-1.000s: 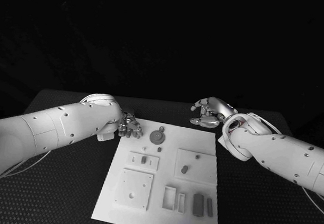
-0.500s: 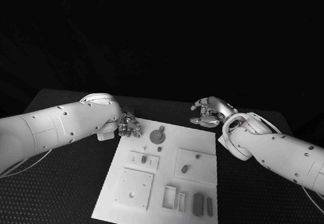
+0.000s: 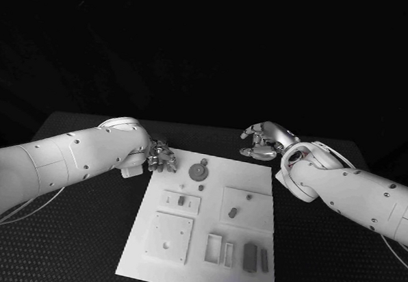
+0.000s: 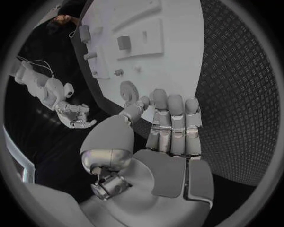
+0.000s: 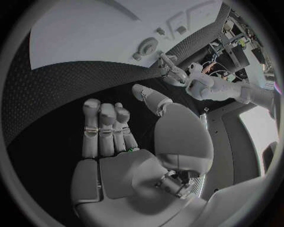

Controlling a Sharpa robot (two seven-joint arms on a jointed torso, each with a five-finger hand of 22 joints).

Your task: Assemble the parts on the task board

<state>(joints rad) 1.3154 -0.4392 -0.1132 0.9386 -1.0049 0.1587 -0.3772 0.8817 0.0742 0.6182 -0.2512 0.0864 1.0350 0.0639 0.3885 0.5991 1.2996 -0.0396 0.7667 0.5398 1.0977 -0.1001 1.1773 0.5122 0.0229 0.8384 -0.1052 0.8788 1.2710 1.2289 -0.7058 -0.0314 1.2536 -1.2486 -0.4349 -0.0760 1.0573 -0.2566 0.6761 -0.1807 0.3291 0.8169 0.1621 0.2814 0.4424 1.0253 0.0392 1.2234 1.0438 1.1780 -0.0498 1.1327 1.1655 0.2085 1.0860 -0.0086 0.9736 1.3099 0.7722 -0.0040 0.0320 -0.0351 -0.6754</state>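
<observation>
Left robot hand (image 3: 163, 158) hovers over the far left corner of the task board (image 3: 203, 279), fingers loosely spread, nothing held; the left wrist view shows its palm bare. Right robot hand (image 3: 264, 142) hangs just beyond the board's far right corner, fingers apart and likewise holding nothing.

Board lies flat on the table (image 3: 74, 236), between the two arms. On it: a round disc part (image 3: 198, 171) near the far edge, closest to the left hand; small pieces sitting on two raised plates mid-board; two dark bar parts (image 3: 251, 256) lying loose near the near edge beside slotted holders.

Judgement: assembly barely begun, if at all. Bars lie outside their slots, neither hand has a part. Almost all work remains. Whether the mid-board pieces are seated, I cannot tell.
</observation>
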